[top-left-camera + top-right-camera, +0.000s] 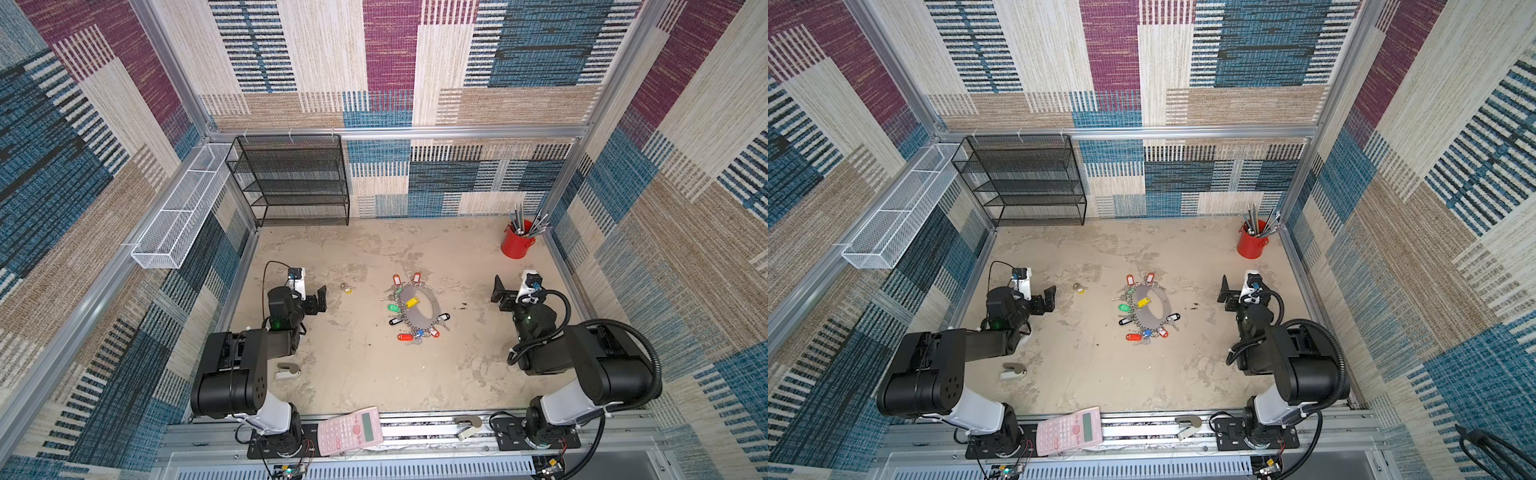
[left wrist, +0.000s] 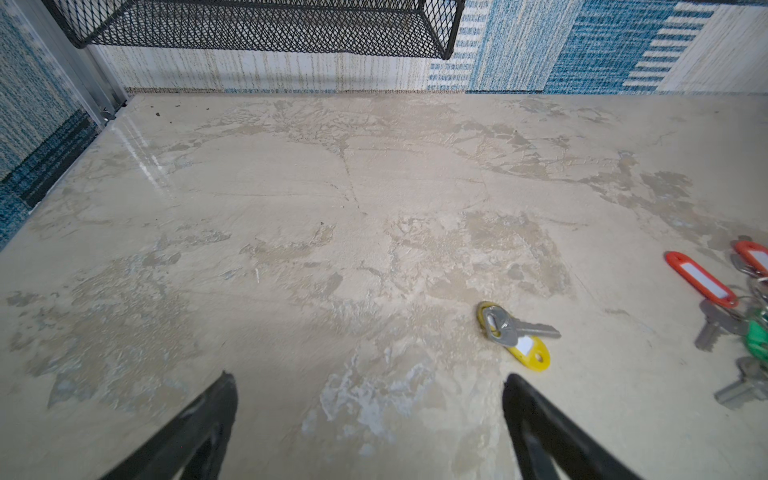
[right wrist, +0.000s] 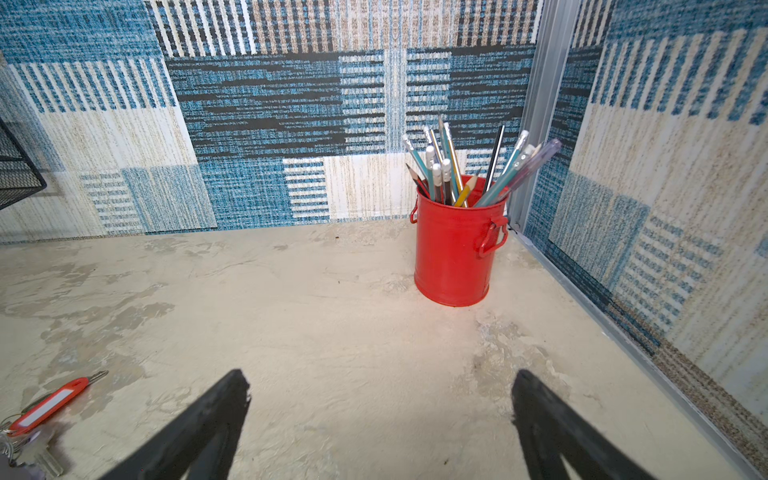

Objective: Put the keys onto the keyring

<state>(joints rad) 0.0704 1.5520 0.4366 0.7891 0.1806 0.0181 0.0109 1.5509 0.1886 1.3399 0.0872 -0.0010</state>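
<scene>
The keys (image 1: pixel 347 287) (image 1: pixel 1079 287) are a small silver set with a yellow tag (image 2: pixel 513 332), lying loose on the table. They lie just right of my left gripper (image 1: pixel 318 300) (image 1: pixel 1047 300) (image 2: pixel 369 380), which hovers open and empty. The keyring (image 1: pixel 417 319) (image 1: pixel 1147 319) is a flat grey C-shaped ring fringed with keys and coloured tags, lying mid-table. Its red tags show at the edge in the left wrist view (image 2: pixel 702 278) and in the right wrist view (image 3: pixel 50 401). My right gripper (image 1: pixel 500 296) (image 1: pixel 1226 296) (image 3: pixel 381 376) stands open and empty, right of the keyring.
A red cup of pencils (image 1: pixel 515 245) (image 3: pixel 455 249) stands in the back right corner. A black mesh shelf (image 1: pixel 291 183) stands at the back left, beside a white wire basket (image 1: pixel 178 216) on the left wall. A pink calculator (image 1: pixel 349 430) lies on the front rail. A small grey stapler (image 1: pixel 287 371) lies near the left arm.
</scene>
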